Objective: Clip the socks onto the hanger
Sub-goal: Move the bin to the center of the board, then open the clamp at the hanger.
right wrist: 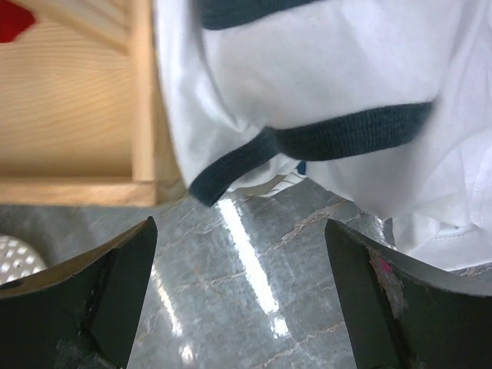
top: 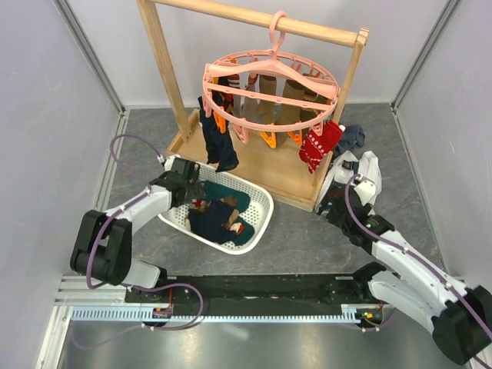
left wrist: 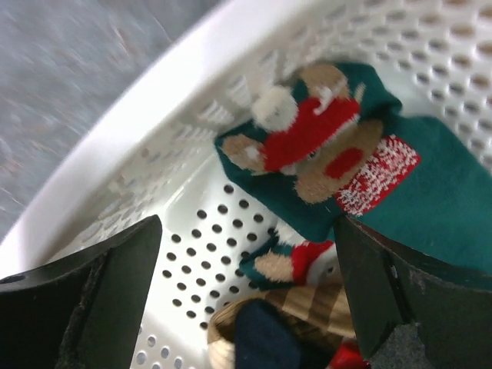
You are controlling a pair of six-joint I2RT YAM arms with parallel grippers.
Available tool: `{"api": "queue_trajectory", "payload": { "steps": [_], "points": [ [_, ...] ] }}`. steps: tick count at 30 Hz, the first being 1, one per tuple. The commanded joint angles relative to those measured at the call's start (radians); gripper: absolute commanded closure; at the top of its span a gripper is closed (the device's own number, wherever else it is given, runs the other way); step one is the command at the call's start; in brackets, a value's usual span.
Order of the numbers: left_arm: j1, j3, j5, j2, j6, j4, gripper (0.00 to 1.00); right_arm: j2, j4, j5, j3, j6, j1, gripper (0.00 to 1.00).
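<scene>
Dark teal reindeer-face sock (left wrist: 419, 204) lies in the white perforated basket (left wrist: 115, 131) just ahead of my empty, spread left gripper (left wrist: 250, 284), slanting rightward; right gripper (right wrist: 238, 300), also spread, is well apart.

A wooden rack (top: 164, 69) stands on the grey bench (top: 307, 238), with a white perforated basket (top: 266, 209) just before its base and a white, dark-trimmed garment (right wrist: 323, 69) against its right end.
</scene>
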Motion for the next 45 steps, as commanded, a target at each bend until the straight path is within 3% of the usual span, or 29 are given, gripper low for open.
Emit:
{"api": "queue_trajectory", "payload": {
  "steps": [1, 6, 10, 16, 20, 26, 30, 45],
  "points": [
    [0.059, 0.121, -0.070, 0.030, 0.072, 0.029, 0.00, -0.151, 0.000, -0.066, 0.015, -0.139, -0.002, 0.02],
    [0.095, 0.163, -0.101, -0.036, 0.145, 0.034, 0.00, -0.387, 0.013, -0.130, 0.078, -0.293, -0.002, 0.02],
    [0.096, 0.134, -0.108, -0.194, 0.184, 0.030, 0.00, -0.433, 0.014, -0.146, 0.200, -0.416, -0.004, 0.02],
    [0.096, 0.048, -0.024, -0.443, 0.233, 0.030, 0.00, -0.334, -0.004, -0.187, 0.466, -0.582, -0.002, 0.02],
    [0.096, -0.006, 0.066, -0.654, 0.279, 0.050, 0.00, -0.167, -0.043, -0.264, 0.653, -0.697, -0.002, 0.02],
    [0.096, -0.110, 0.232, -0.843, 0.311, 0.141, 0.00, 0.036, -0.110, -0.345, 0.909, -0.838, -0.002, 0.03],
    [0.096, -0.167, 0.269, -0.908, 0.362, 0.190, 0.00, 0.099, -0.112, -0.388, 0.940, -0.936, -0.001, 0.04],
    [0.096, -0.191, 0.266, -0.917, 0.380, 0.230, 0.00, 0.093, 0.155, -0.244, 0.788, -1.027, 0.055, 0.11]
  ]
}}
